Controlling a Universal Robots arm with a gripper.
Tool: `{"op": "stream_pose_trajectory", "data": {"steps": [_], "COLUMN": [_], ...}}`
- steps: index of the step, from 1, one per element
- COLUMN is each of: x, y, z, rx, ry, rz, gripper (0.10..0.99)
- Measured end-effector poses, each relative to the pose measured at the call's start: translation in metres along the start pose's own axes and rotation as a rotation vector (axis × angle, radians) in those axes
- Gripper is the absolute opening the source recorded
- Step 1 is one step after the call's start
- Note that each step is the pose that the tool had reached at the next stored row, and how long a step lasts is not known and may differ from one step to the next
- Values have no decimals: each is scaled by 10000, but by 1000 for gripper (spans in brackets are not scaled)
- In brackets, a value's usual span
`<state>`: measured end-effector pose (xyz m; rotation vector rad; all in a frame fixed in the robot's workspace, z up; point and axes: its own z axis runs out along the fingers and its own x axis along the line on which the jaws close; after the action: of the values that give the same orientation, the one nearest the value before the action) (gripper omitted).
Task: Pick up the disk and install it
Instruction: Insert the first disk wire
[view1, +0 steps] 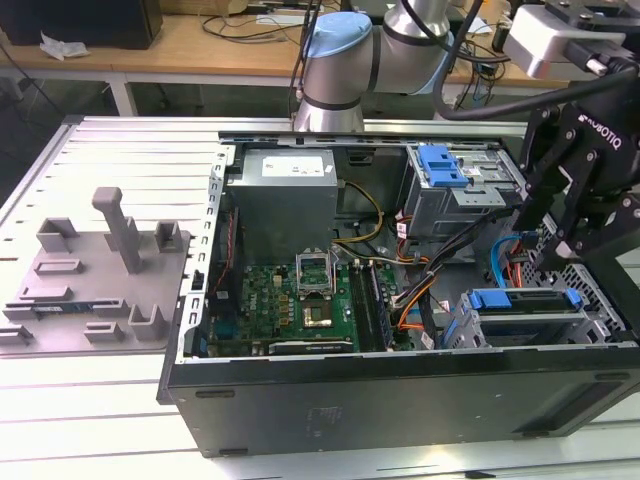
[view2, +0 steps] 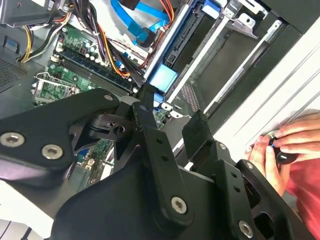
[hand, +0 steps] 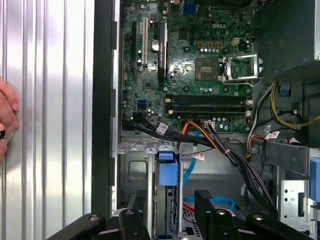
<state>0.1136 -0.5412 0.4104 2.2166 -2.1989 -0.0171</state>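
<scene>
The black computer case (view1: 380, 400) is laid on its side on the ribbed aluminium worktop (view1: 100, 400), its thin steel edges framing a crowded interior. Open room is left above the drive cage at the exterior view's right, though cables (view1: 420, 300) are bundled just beside it. The disk (view1: 525, 300) is seen seated edge-up in that cage, blue plastic rail uppermost. The arm is bent over that end of the case, and the matte black claw (view1: 550, 235) is poised just above the disk, fingers spread apart, nothing gripped. A person's hand (hand: 6, 120) is rested on the worktop outside the case wall. A grey plastic fixture (view1: 110, 260) with upright posts is stood well apart, at the exterior view's left.
</scene>
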Motion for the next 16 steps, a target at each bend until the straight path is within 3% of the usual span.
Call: {"op": "stream_pose_trajectory", "data": {"steps": [2, 6, 7, 8, 10, 11, 12, 13, 14, 16], "x": [-68, -345, -491, -603, -693, -761, -849, -927, -1002, -1075], "y": [-3, -28, -41, -56, -72, -85, -101, -114, -132, -159], "z": [2, -2, 6, 14, 17, 20, 22, 25, 26, 26], "rx": [0, -1, -3, -6, -8, -11, -13, -16, -18, -19], "ry": [-1, 64, 333, 674, 1018, 1292, 1669, 2015, 2260, 2371], "rz": [0, 1, 7, 14, 21, 27, 35, 42, 48, 51], "gripper": [506, 506, 506, 506, 506, 506, 427, 427, 353, 353]}}
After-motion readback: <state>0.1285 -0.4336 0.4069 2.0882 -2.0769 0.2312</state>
